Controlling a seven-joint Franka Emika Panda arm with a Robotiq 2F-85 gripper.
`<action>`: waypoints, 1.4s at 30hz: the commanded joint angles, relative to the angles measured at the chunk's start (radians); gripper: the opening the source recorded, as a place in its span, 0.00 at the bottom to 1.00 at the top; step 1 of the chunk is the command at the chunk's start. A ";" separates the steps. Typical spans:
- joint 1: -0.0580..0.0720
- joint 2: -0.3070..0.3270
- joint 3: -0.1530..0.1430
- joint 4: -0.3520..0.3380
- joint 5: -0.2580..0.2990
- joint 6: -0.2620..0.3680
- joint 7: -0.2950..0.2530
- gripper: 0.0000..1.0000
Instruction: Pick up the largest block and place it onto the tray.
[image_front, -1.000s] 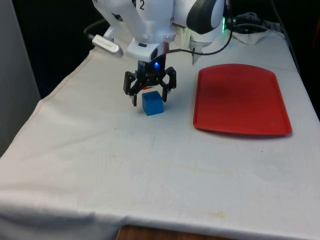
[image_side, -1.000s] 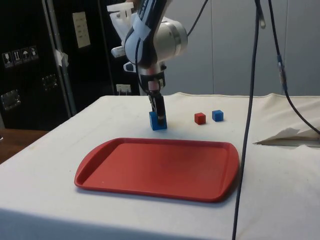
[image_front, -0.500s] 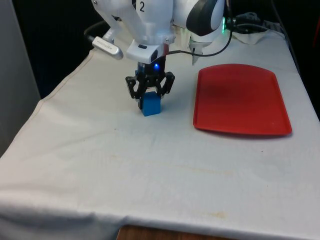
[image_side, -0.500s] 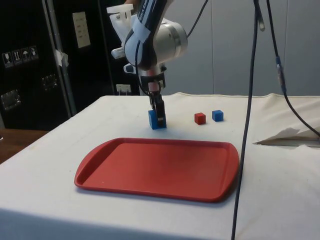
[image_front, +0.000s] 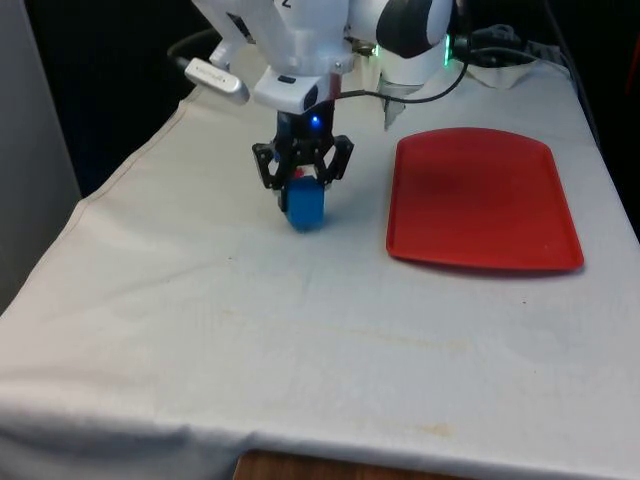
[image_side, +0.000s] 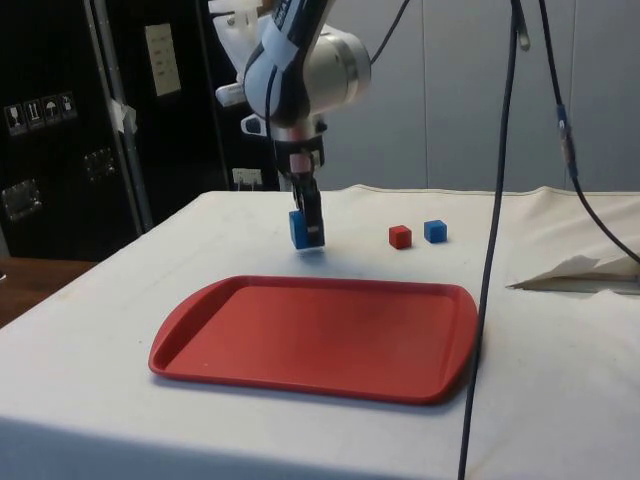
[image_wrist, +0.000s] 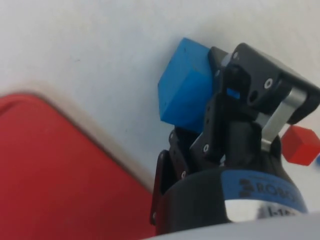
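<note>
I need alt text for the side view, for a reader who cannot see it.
A black two-finger gripper holds a large blue block just above the white cloth-covered table, beyond a flat red plastic tray. A small red cube and a small blue cube sit farther back on the cloth.

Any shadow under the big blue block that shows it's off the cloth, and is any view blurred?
Side view: faint shadow on the white cloth below the large blue block, a gap between them. Front view: block slightly smeared in the gripper. Wrist view: block sharp, red tray soft.
</note>
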 joint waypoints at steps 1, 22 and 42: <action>0.021 -0.015 -0.023 -0.007 -0.023 -0.014 0.022 0.00; 0.042 -0.192 -0.022 -0.010 -0.180 -0.119 0.172 0.00; 0.069 -0.216 0.029 -0.016 -0.202 -0.148 0.287 0.00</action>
